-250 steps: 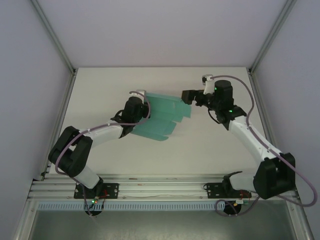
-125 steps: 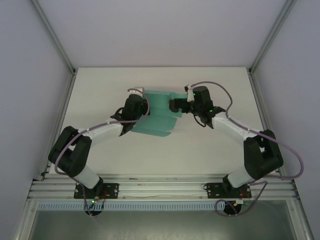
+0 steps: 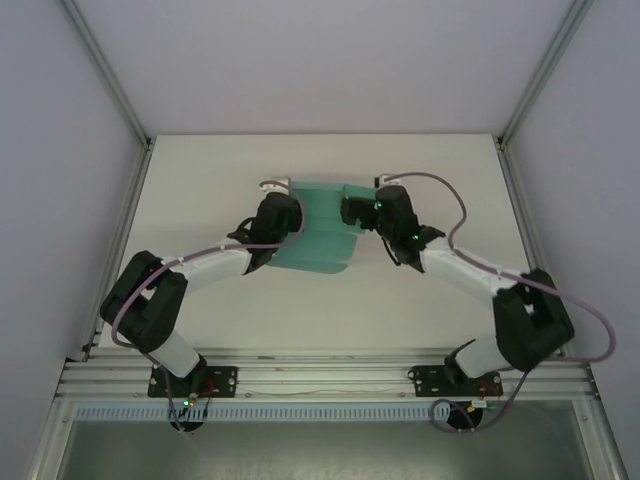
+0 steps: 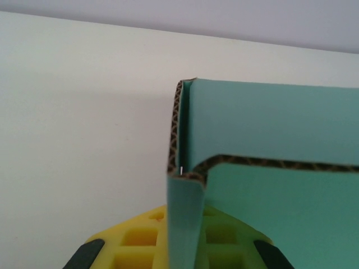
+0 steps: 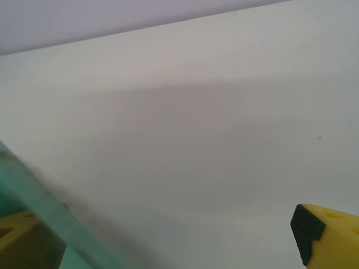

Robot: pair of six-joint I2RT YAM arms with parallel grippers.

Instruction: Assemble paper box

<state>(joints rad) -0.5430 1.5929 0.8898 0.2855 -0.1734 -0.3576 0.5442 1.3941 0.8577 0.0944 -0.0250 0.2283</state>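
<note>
Left gripper (image 3: pixel 284 203) clenched on the left edge of the paper box (image 3: pixel 322 238), folded corrugated flap pinched between its yellow fingers (image 4: pixel 132 246). Right gripper (image 3: pixel 350 211) released, fingers (image 5: pixel 328 232) spread wide at the box's right edge, card edge between them. Box lies between both arms, mid-table (image 3: pixel 200 170).

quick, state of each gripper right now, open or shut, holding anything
Left gripper: shut on the teal-green corrugated card sheet.
Right gripper: open wide, holding nothing; the sheet's edge runs beside one finger.
</note>
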